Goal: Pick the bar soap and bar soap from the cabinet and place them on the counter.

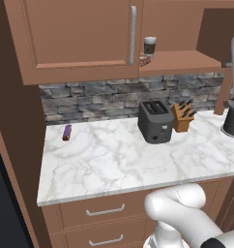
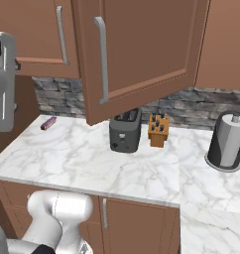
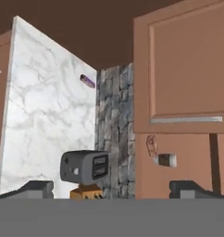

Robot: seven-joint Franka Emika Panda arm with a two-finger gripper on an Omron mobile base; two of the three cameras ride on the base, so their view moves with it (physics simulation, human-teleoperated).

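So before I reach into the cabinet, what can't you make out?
- Second bar soap: left base view shows one soap beside the cup; cabinet door covers the shelf's left.
- Right base view: open door hides the whole shelf.
- Hand view: soap too small for detail.

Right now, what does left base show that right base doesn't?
Left base adds: the cabinet shelf with a cup and a soap on it. Right base adds: the front of the open door, which hides that shelf, and the whole towel holder. Both: toaster, knife block and purple stick on the counter.
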